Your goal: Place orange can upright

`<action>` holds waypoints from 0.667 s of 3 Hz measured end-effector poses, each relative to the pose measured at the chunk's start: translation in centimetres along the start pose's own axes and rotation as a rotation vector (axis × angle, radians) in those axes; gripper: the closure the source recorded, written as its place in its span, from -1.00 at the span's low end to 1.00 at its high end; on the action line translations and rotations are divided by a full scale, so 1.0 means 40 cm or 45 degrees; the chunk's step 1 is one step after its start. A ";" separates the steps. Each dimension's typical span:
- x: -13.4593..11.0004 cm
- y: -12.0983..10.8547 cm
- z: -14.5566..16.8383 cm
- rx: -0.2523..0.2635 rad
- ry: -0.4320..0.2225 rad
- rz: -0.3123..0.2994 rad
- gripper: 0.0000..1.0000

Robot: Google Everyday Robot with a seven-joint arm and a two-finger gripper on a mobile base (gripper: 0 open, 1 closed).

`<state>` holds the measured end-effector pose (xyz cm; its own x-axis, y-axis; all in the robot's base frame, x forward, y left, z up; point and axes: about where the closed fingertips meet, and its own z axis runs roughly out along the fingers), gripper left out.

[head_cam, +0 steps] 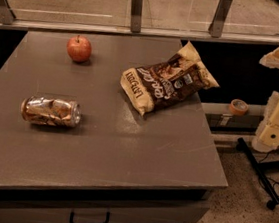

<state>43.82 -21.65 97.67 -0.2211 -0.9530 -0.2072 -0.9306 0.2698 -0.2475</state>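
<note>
The can (51, 111) lies on its side on the near left part of the worktop (125, 152), with its silver lid turned to the right. Nothing touches it. The apple (79, 49) stands at the far left, well apart from the can. The bag (166, 79) lies at the far right, one corner past the worktop's edge. The gripper (274, 124) is at the right edge of the view, beside the worktop and above the floor, well apart from the can. It is open.

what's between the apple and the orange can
Only bare tabletop between apple and orange can, in the camera view. The gripper is off the tabletop's right side.
</note>
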 end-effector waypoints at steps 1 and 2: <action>0.000 0.000 0.000 0.000 0.000 0.000 -1.00; -0.073 0.020 0.013 -0.034 -0.017 0.024 -1.00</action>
<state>43.87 -18.60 97.58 -0.2352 -0.9458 -0.2241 -0.9336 0.2839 -0.2184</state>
